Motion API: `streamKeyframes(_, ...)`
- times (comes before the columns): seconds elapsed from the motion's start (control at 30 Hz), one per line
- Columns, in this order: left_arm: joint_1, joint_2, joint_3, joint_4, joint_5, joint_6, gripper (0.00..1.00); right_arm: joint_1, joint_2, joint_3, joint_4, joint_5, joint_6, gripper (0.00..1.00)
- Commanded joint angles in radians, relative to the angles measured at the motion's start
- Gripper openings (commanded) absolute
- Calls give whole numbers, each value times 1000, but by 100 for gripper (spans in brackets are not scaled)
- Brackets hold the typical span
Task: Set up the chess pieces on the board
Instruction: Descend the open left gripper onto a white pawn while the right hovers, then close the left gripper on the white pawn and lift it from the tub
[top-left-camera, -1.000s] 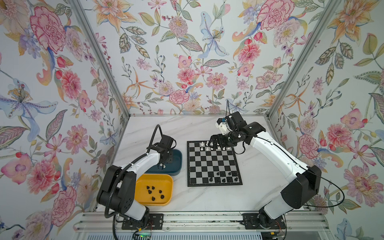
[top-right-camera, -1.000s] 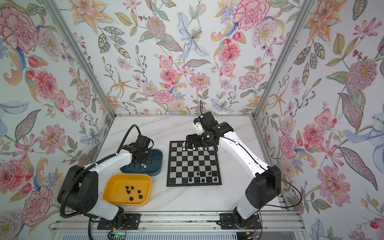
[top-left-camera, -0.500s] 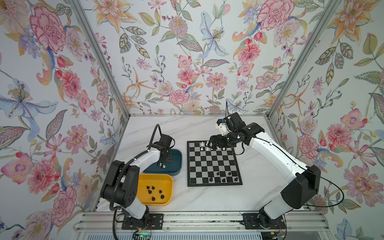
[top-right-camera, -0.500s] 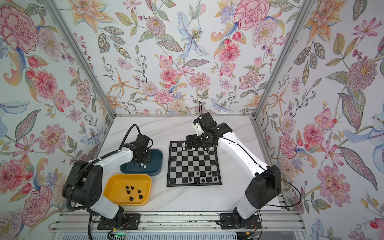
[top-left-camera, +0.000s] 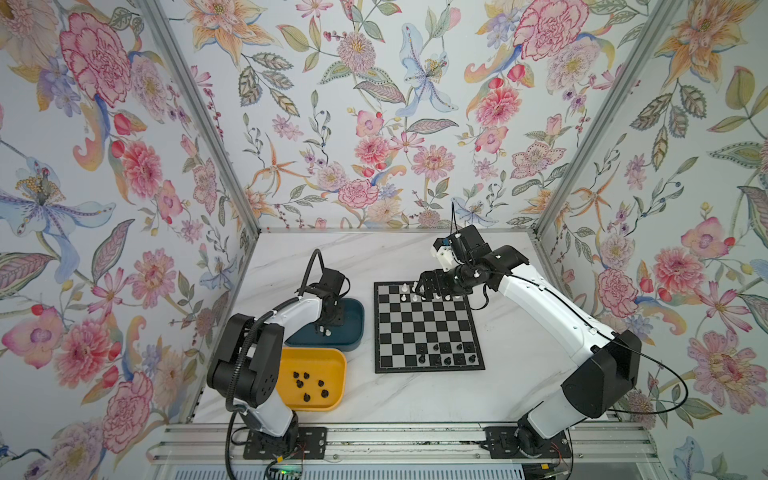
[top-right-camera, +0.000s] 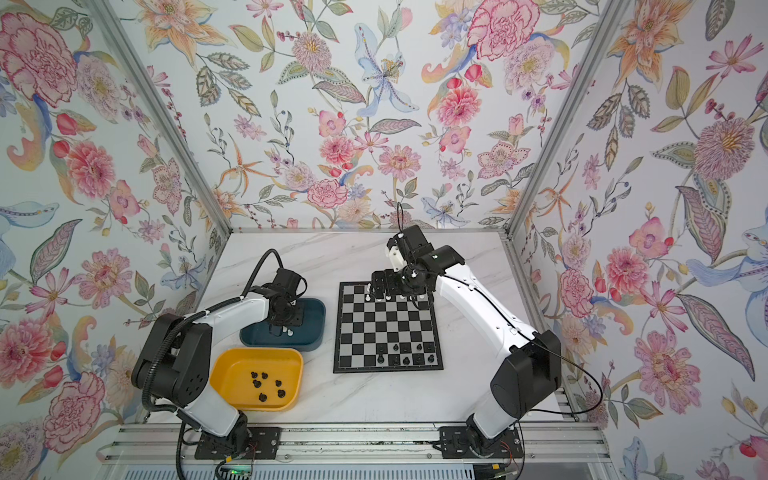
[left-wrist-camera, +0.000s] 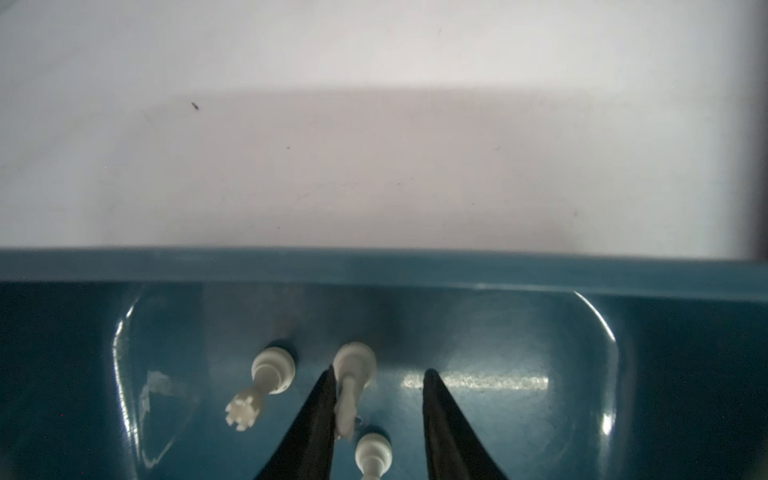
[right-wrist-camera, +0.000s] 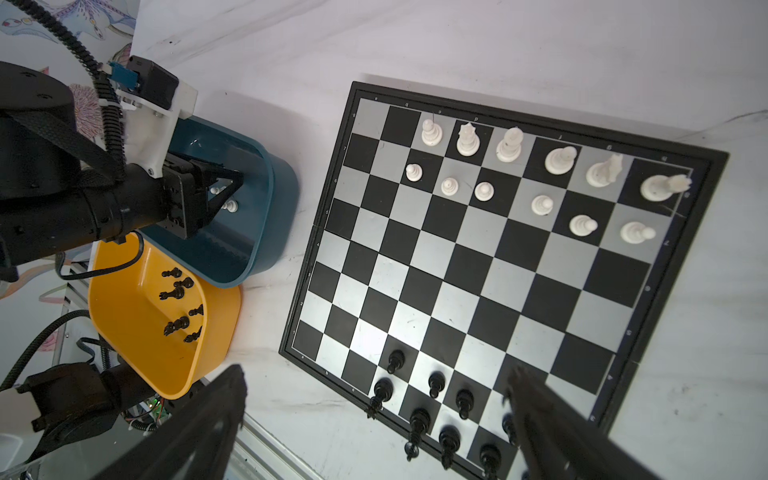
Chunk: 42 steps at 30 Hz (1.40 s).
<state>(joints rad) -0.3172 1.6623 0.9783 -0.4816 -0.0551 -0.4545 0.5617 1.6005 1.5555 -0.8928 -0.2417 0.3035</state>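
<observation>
The board (top-left-camera: 428, 328) (top-right-camera: 386, 324) lies mid-table. White chess pieces (right-wrist-camera: 511, 145) fill part of its two far rows, and black ones (top-left-camera: 446, 353) stand in its near rows. My left gripper (left-wrist-camera: 380, 374) (top-left-camera: 328, 328) reaches down into the teal tray (left-wrist-camera: 623, 374). Its jaws are partly open around a lying white piece (left-wrist-camera: 353, 386), which touches one finger (left-wrist-camera: 320, 407) and stands clear of the other. A crowned white piece (left-wrist-camera: 266, 382) lies beside it, and a white pawn (left-wrist-camera: 372, 453) between the fingers. My right gripper (top-left-camera: 424, 289) (right-wrist-camera: 376, 370) hovers wide open and empty over the board's far edge.
The yellow tray (top-left-camera: 328, 361) in front of the teal tray (top-left-camera: 351, 316) holds several loose black pieces (top-left-camera: 309, 384). Both trays sit left of the board. Floral walls close in the marble table on three sides, and a metal rail runs along its front.
The left gripper's jaws have narrowed around the lying white piece in the teal tray, and the left arm's elbow has drawn in. The right arm has barely moved.
</observation>
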Motion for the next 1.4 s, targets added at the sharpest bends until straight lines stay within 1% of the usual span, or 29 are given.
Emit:
streamKeyframes(0.0,11,19,25,0,9,12,35,4,3,-2,7,22,10,99)
streamKeyframes(0.1,17,20,24,0,10,16,34,4,7,1,7,22,11,99)
streamKeyframes(0.23,24,23,25,0,10,19,30,4,15,6,7,24,12,99)
streamKeyframes(0.37,32,25,25,-2,14,23,23,6,22,12,6,22,13,99)
streamKeyframes(0.57,36,25,22,-5,19,27,17,4,33,16,7,20,19,99)
streamKeyframes(0.7,41,25,25,-10,17,29,9,5,35,17,7,21,23,99)
streamKeyframes(0.83,39,27,41,-25,23,32,5,5,38,20,7,21,25,99)
streamKeyframes(0.9,40,27,57,-40,26,32,3,5,38,23,6,22,25,99)
streamKeyframes(1.1,40,18,148,-120,31,30,1,6,38,36,7,23,26,99)
streamKeyframes(1.27,35,17,253,-208,33,19,0,4,33,39,7,27,25,99)
streamKeyframes(1.37,13,25,324,-240,39,8,0,4,23,32,6,32,24,99)
